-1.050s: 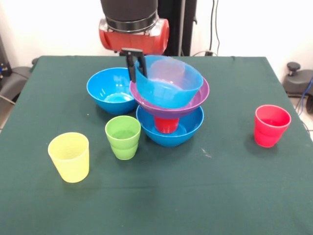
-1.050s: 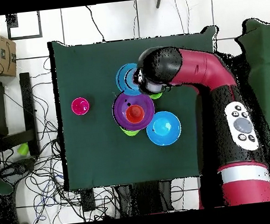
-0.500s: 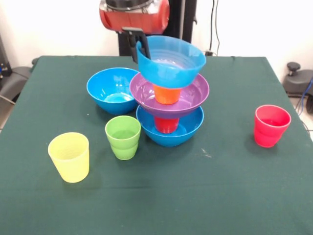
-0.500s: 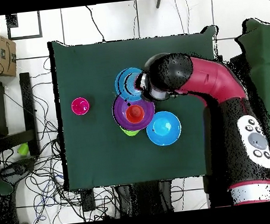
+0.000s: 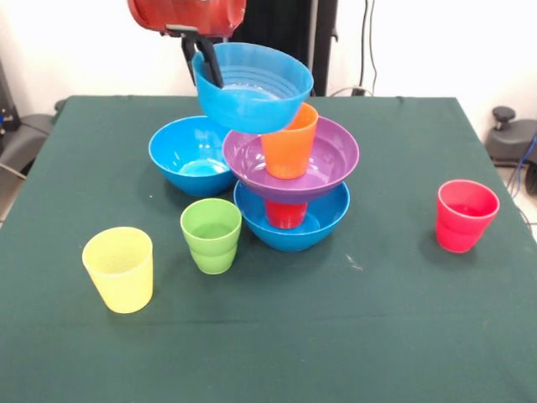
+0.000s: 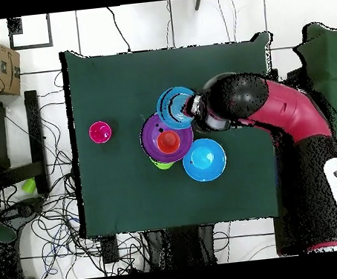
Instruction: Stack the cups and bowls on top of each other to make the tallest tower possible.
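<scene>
Cup [image 5: 289, 143] in bowl [image 5: 323, 172], atop another cup [image 5: 285, 213]

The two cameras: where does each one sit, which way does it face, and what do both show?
Front view: sits across the green-clothed table, facing the robot; shows the gripper pinching the small glossy blue bowl's rim, with the red wrist above.
Overhead view: sits above, looking straight down, robot base at right; shows the red and black arm.
Shared: the small blue bowl, wide purple bowl holding the ribbed orange cup, pinkish-red cup.

Bright, even light; soft shadows, mild gloss.
</scene>
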Motion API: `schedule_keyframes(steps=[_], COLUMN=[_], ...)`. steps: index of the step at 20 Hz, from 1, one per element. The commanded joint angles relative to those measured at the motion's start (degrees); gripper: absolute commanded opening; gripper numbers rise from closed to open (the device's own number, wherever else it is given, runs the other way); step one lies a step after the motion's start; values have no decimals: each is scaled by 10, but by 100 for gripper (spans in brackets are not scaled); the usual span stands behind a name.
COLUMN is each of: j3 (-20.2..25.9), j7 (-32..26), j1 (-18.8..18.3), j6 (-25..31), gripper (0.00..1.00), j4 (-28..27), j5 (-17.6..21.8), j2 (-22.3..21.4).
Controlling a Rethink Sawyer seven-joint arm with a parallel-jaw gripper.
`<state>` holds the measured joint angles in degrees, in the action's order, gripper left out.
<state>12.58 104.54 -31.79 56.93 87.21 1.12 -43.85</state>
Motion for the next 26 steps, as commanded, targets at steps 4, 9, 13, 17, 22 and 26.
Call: schedule_keyframes(steps=[4,9,13,17,22,26], j3=[42,42,45,49,51,51], j7=[-26,-13,-14,-19,-16,-3], j1=[10,15,14,10,7,12], j6=[-32,-46,-49,-43,-58,-80], gripper=[0,0,0,0,0,0], j4=[118,144,143,137,135,138], j5=[3,-1,1,2,1,1], j2=[-19,-29,-26,-21,-14,-7])
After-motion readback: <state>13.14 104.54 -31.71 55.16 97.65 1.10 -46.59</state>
